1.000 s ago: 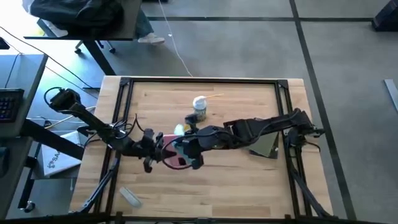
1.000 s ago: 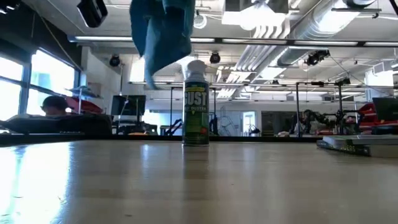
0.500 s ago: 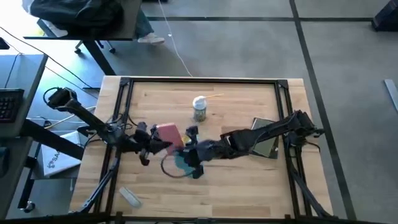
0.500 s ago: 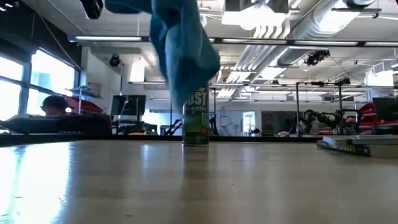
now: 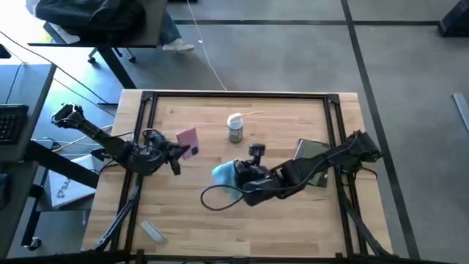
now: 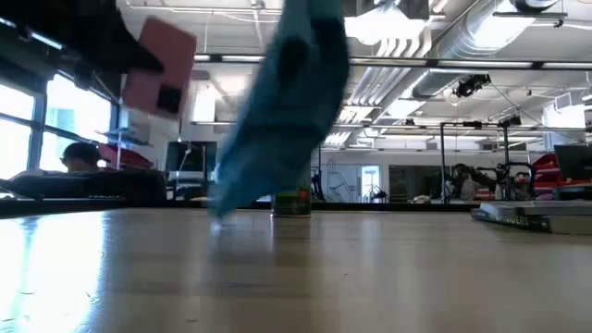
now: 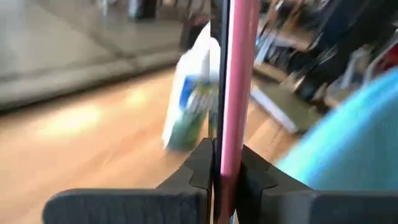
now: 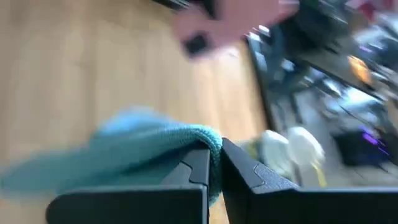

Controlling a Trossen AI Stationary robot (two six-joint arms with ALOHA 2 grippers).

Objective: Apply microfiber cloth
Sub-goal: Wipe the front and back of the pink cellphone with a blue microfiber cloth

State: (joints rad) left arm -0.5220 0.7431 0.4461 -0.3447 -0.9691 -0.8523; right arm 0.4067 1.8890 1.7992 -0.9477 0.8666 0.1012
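While pinched at one edge between the fingers of the right tool, hangs as a soft, light-blue microfiber cloth, draped loosely, its lowest corner near the tabletop. Opposite, left tool clamped on a thin pink phone. Pale wood planks under both; spray can beyond, partly hidden behind the cloth. Office room behind, blurred.

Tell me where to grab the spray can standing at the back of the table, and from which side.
Grip the spray can around its green body, below the white cap, coming in level from the side. It stands upright and round, so fingers can close across its width. Approach from the far or right side: the phone in the left gripper and the cloth in the right gripper crowd the near side.
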